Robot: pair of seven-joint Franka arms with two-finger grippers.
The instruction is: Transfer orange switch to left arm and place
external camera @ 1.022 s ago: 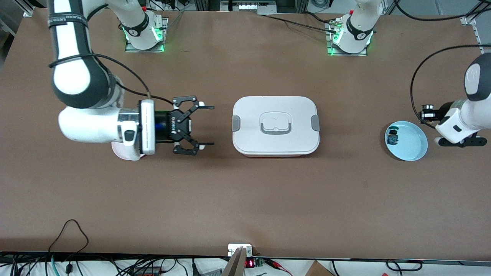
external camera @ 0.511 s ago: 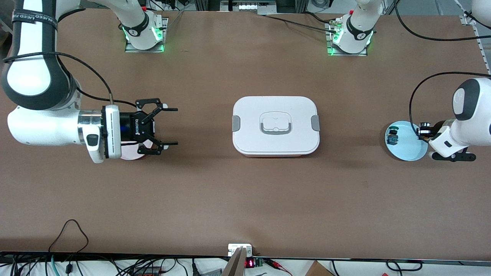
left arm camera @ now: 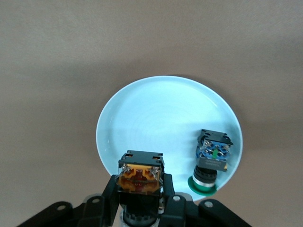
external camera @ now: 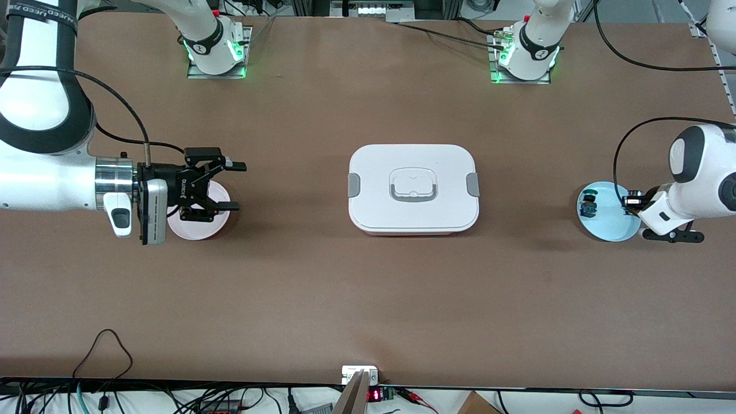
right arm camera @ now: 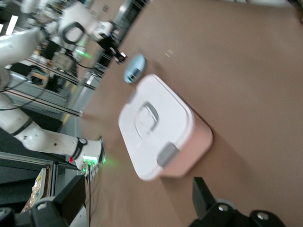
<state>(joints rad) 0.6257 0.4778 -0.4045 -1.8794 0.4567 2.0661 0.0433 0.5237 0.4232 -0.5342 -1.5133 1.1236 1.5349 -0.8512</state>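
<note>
My left gripper (left arm camera: pixel 140 190) is shut on the orange switch (left arm camera: pixel 139 171), a small black body with an orange, tan-edged end. It holds the switch over the rim of the light blue plate (left arm camera: pixel 161 118). In the front view the left gripper (external camera: pixel 632 202) hangs over that plate's (external camera: pixel 612 221) edge at the left arm's end of the table. The white box (external camera: pixel 413 187) sits mid-table with its lid on. My right gripper (external camera: pixel 238 186) is open and holds nothing, tilted downward above a pink plate (external camera: pixel 201 228), fingers pointing at the box (right arm camera: pixel 156 123).
A blue-and-black switch with a green cap (left arm camera: pixel 211 161) lies on the light blue plate, also seen as a small dark shape (external camera: pixel 587 206). Both arm bases stand along the table's edge farthest from the front camera. Cables run along the nearest edge.
The right arm has drawn back from the box toward its own end of the table, still moving over the pink plate. The left gripper has shifted with the orange switch onto the blue plate's rim.
</note>
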